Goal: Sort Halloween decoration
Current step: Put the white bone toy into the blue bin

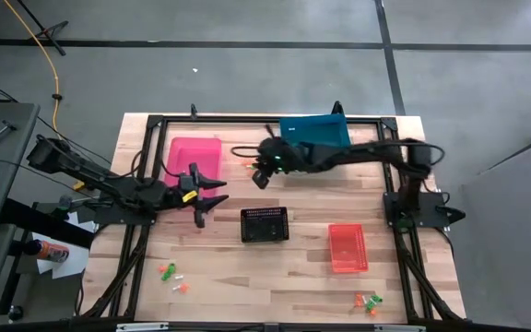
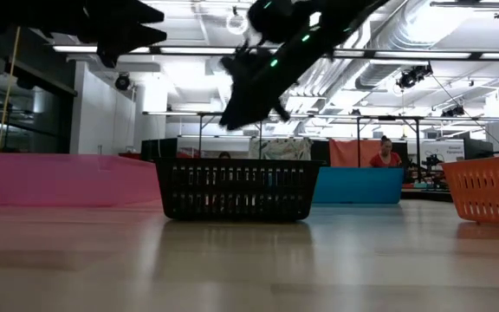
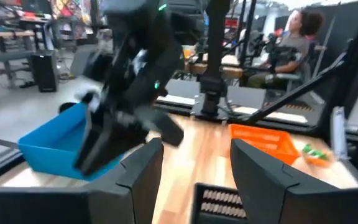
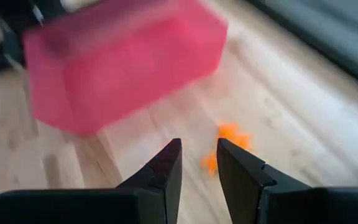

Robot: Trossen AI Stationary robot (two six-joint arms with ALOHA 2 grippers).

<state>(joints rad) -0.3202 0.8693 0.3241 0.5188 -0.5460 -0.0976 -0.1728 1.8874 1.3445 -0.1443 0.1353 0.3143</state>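
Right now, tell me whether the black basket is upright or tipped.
Upright. The black basket sits flat on the table, rim level and facing up; from above its opening shows.

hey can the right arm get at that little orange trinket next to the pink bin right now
Probably yes. The right gripper hangs just above the orange trinket, jaws slightly apart and empty, with bare wood around it. The pink bin stands off to one side, and the left gripper waits apart.

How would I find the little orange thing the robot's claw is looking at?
Find the pink bin at the table's far left side. On the bare wood between it and the blue bin lies one orange trinket, below the right gripper. It lies alone, unlike the mixed clusters along the near edge.
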